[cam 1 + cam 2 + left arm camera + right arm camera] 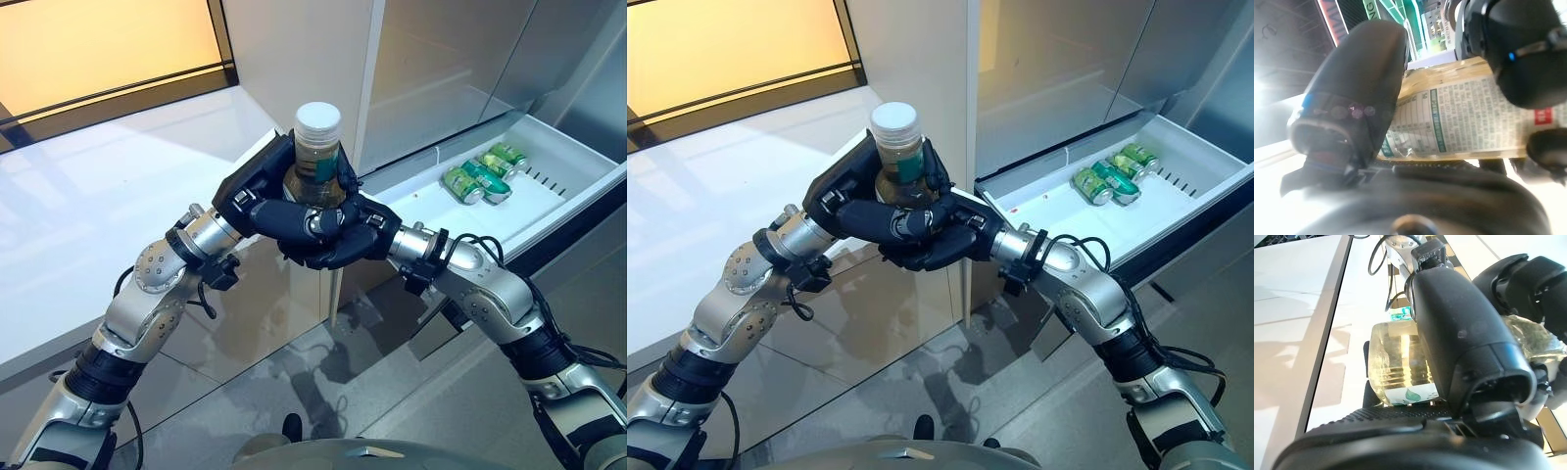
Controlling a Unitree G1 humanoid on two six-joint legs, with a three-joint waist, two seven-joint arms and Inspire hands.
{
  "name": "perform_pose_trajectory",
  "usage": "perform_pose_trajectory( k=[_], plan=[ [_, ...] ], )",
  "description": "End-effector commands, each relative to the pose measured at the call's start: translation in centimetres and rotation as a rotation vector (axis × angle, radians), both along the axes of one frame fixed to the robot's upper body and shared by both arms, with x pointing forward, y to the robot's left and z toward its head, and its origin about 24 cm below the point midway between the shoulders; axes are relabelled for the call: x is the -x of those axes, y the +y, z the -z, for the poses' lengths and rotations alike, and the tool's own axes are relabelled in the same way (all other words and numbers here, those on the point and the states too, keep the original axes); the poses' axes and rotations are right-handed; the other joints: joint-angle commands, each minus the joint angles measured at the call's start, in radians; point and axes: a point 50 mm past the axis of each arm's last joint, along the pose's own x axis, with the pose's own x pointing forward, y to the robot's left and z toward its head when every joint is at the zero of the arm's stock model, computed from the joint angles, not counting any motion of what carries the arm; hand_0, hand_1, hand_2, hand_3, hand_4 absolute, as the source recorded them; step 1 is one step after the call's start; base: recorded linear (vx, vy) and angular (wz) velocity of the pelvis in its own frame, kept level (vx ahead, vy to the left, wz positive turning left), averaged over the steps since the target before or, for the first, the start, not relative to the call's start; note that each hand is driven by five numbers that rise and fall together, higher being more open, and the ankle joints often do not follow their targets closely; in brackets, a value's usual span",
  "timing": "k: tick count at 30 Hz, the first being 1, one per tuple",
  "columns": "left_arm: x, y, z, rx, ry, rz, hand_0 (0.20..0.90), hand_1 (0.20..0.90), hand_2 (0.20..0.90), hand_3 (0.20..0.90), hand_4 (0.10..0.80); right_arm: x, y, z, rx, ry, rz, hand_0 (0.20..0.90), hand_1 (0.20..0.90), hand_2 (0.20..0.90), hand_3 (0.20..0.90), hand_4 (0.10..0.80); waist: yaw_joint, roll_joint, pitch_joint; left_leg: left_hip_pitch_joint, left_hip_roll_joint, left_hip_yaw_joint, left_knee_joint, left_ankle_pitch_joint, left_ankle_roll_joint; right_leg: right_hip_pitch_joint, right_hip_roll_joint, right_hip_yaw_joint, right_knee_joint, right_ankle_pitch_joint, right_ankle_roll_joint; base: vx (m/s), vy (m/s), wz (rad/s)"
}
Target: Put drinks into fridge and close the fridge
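Note:
A clear bottle of amber tea with a white cap and a green label stands upright in the air between both hands, in front of the fridge. My left hand wraps it from the left, fingers curled round its body. My right hand clasps it from the right and below, thumb lying across the bottle. To the right, the white fridge drawer stands pulled out, with green cans lying at its back.
The fridge's grey front panels rise behind the bottle. A white counter runs along the left. Grey glossy floor lies below the arms.

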Motion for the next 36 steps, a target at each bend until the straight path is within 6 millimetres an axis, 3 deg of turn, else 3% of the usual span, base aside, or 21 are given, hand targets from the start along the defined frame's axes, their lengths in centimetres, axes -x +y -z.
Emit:
perform_pose_trajectory(
  k=[1,2,3,5,18,27,36],
  plan=[
    [0.4,-1.4,-5.6,0.149,-0.246,0.129,0.300,0.300,0.300,0.200,0.100,0.0,2.4,-6.4,-0.217,-0.218,-0.118,0.300,0.300,0.300,0.200,0.100,0.001,-0.026,-0.108,0.048,-0.036,-0.022,0.001,-0.108,0.020,-0.039,-0.012,0.008,0.016,0.053,0.056,0.000,0.000,0.00],
    [0.3,-1.4,-5.6,0.149,-0.245,0.129,0.300,0.300,0.300,0.200,0.100,0.0,2.3,-6.4,-0.218,-0.219,-0.115,0.300,0.300,0.300,0.200,0.100,0.001,-0.026,-0.108,0.048,-0.036,-0.022,0.001,-0.108,0.020,-0.039,-0.012,0.008,0.016,0.053,0.056,0.000,0.000,0.00],
    [0.3,-1.3,-5.6,0.145,-0.247,0.124,0.347,0.347,0.347,0.255,0.155,0.0,2.3,-6.5,-0.219,-0.225,-0.109,0.300,0.300,0.300,0.200,0.100,0.001,-0.025,-0.108,0.048,-0.036,-0.022,0.001,-0.108,0.020,-0.039,-0.012,0.009,0.016,0.053,0.056,0.000,0.000,0.00],
    [0.3,-1.2,-5.6,0.139,-0.253,0.115,0.900,0.900,0.900,0.900,0.800,-0.1,2.2,-6.5,-0.216,-0.232,-0.100,0.300,0.300,0.300,0.200,0.100,0.002,-0.025,-0.108,0.048,-0.036,-0.022,0.001,-0.107,0.020,-0.039,-0.011,0.009,0.016,0.053,0.056,0.000,0.000,0.00],
    [0.1,1.8,-6.1,0.139,-0.297,-0.057,0.900,0.900,0.900,0.900,0.800,-0.3,-0.3,-8.8,-0.243,-0.351,-0.003,0.300,0.300,0.300,0.200,0.100,0.009,-0.028,-0.113,0.042,-0.035,-0.023,0.001,-0.105,0.017,-0.041,-0.011,0.007,0.013,0.054,0.056,0.000,0.000,0.00],
    [0.0,4.9,-5.3,0.130,-0.265,-0.203,0.900,0.900,0.900,0.900,0.800,0.2,-2.4,-10.7,-0.258,-0.461,0.058,0.300,0.300,0.300,0.200,0.100,0.017,-0.030,-0.116,0.039,-0.034,-0.028,0.001,-0.106,0.017,-0.042,-0.009,0.005,0.012,0.052,0.055,-0.003,-0.001,0.01],
    [1.1,4.8,-3.9,0.209,-0.207,-0.036,0.900,0.900,0.900,0.900,0.800,1.3,-3.7,-12.3,-0.276,-0.580,0.112,0.300,0.300,0.300,0.200,0.100,0.017,-0.033,-0.116,0.038,-0.033,-0.031,0.001,-0.109,0.017,-0.044,-0.009,0.007,0.013,0.051,0.054,0.000,0.000,0.00]
  ],
)
